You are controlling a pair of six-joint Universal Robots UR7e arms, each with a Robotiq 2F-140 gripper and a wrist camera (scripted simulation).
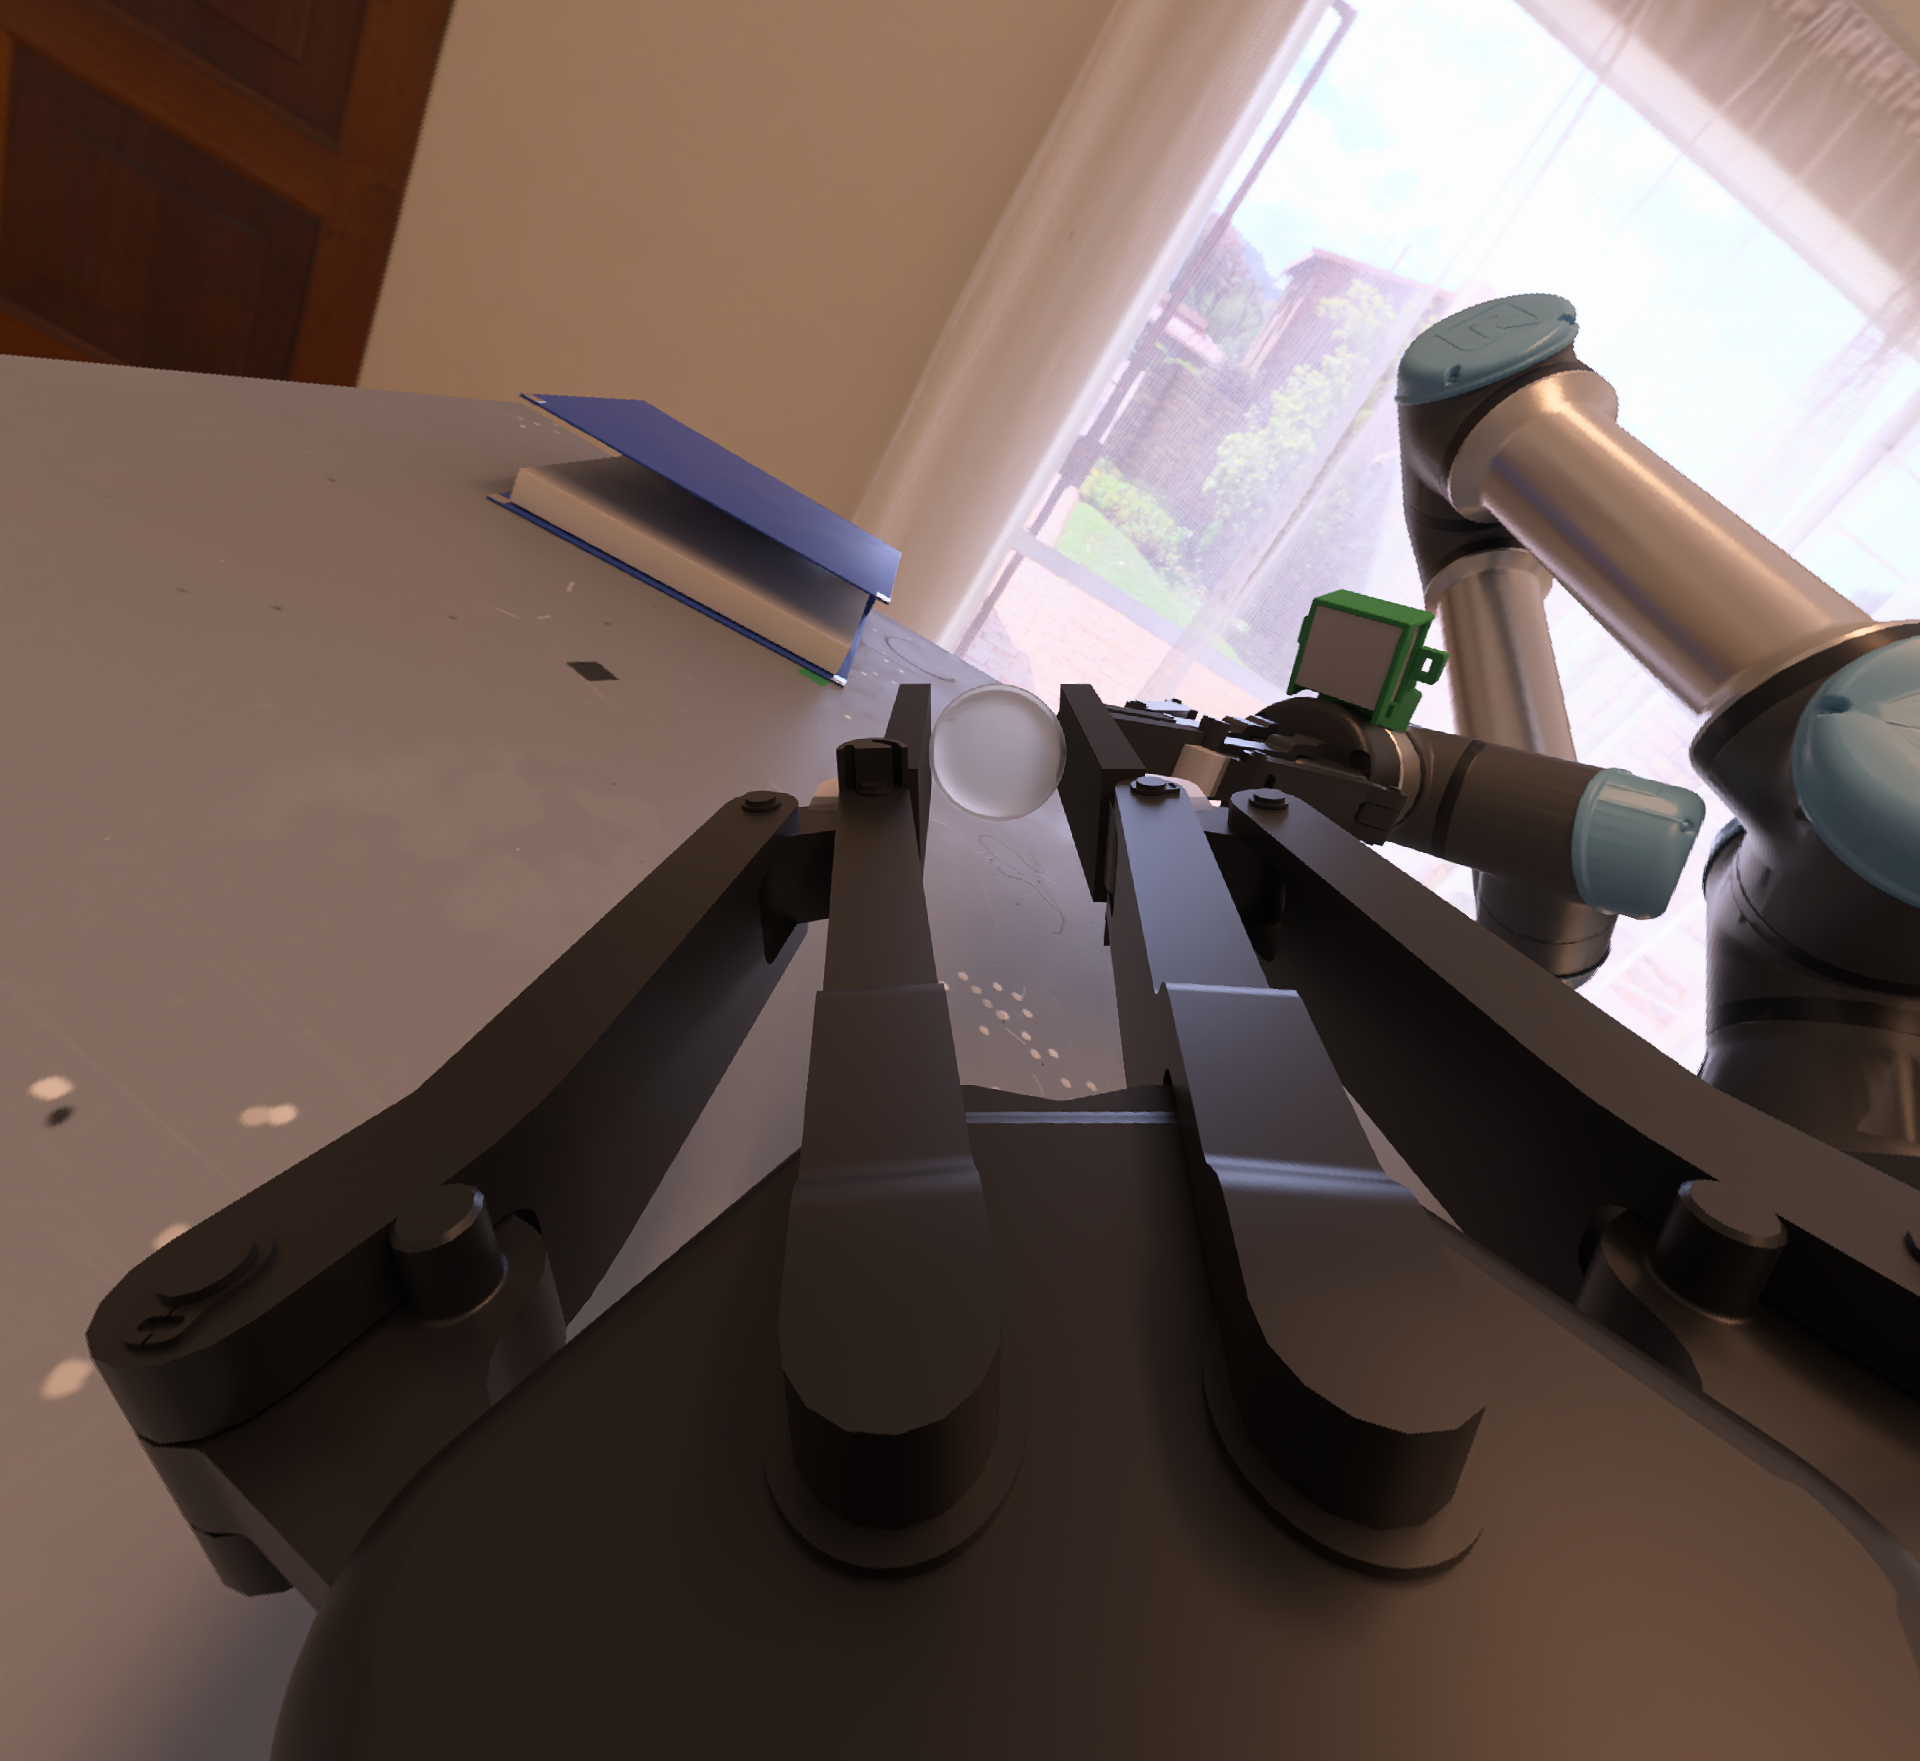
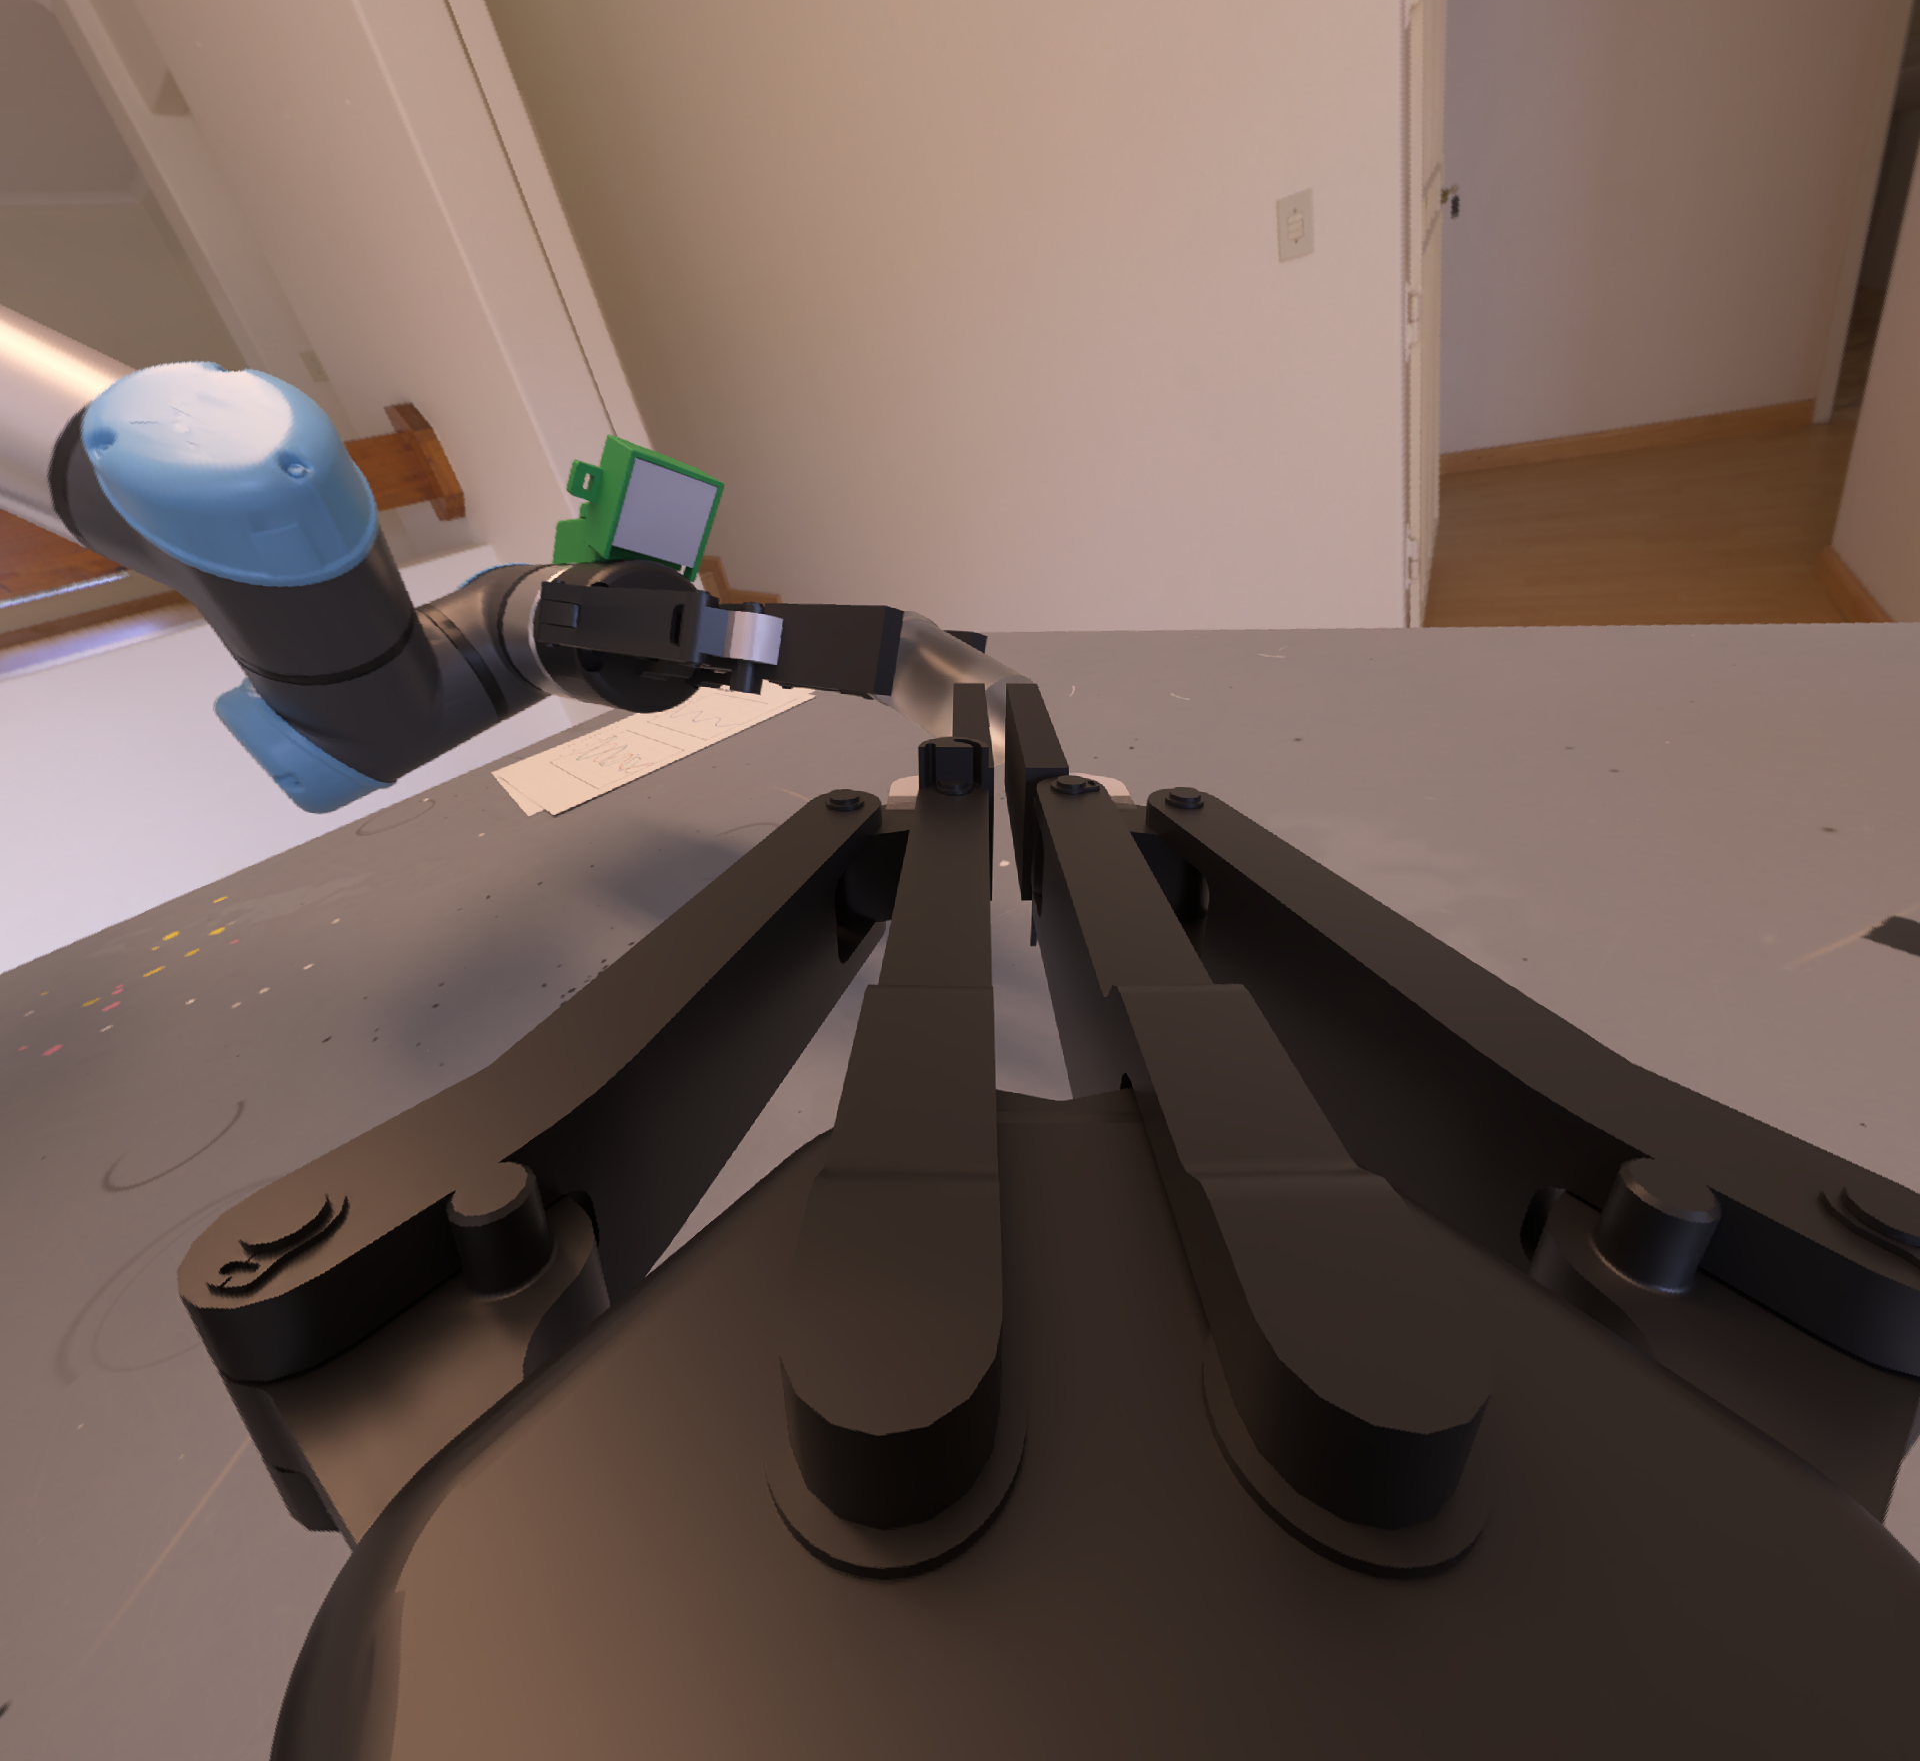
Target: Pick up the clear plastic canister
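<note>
Grey table (image 1: 312, 776); left hand (image 1: 995, 745) clamps clear round-ended canister (image 1: 997, 751).

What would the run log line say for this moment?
left gripper: shut on clear plastic canister | right gripper: shut, holding nothing | open blue book: on grey table, apart

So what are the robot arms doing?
The left gripper is closed around the clear canister, holding it between its fingers just over the grey table. The right gripper is nearly shut and holds nothing. A blue book lies on the table behind.
</note>
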